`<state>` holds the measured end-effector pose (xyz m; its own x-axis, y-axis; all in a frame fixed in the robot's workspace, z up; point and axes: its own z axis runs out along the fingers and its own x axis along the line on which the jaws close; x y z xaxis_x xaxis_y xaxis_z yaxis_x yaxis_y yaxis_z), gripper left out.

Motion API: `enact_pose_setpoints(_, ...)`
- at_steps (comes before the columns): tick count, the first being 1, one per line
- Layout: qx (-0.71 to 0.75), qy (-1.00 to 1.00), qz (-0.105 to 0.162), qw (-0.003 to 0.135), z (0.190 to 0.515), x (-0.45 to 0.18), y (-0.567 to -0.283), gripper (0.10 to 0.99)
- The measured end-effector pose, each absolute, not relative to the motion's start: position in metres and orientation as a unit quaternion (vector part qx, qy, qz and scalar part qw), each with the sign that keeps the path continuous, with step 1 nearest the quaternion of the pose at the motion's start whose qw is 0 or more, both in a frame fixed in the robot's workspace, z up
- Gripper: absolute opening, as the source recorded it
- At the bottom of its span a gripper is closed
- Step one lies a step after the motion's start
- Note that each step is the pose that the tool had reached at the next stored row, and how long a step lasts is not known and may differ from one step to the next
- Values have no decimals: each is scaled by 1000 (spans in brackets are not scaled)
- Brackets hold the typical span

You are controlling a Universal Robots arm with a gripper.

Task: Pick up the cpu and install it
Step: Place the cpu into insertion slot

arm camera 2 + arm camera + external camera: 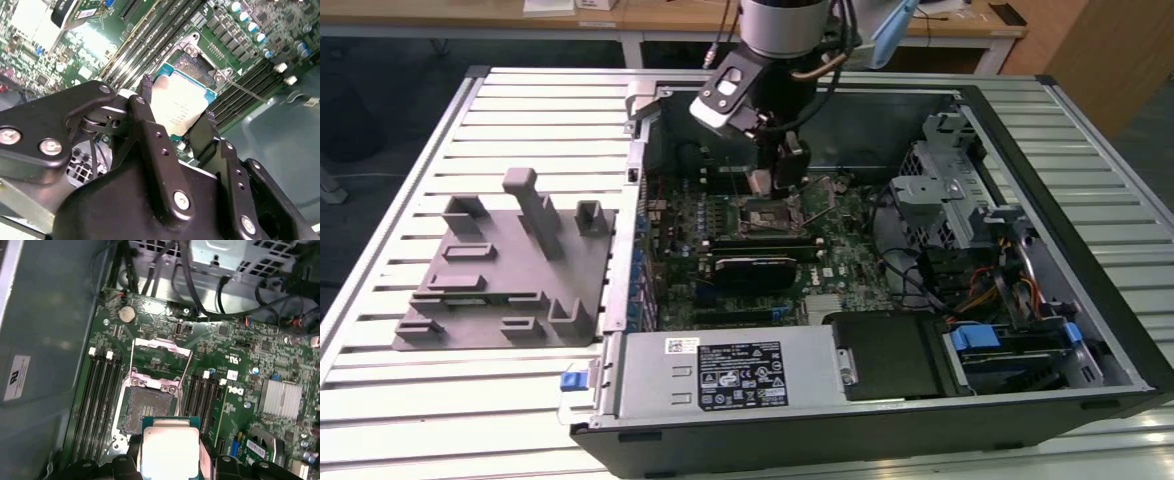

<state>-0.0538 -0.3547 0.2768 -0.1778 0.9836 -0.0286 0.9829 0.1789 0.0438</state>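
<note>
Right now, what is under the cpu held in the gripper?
Below the cpu, clamped in the gripper, lies the open socket with its metal frame lifted. The cpu covers part of the socket, so that part cannot be seen.

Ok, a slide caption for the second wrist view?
Gripper holds the cpu by its edges above the open motherboard socket, not yet seated.

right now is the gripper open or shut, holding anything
gripper: fingers shut on the cpu, held over the open socket on the motherboard.
</note>
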Motion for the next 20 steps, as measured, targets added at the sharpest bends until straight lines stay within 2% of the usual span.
enact_pose_setpoints(20,694,720,16,17,269,-54,-355,541)
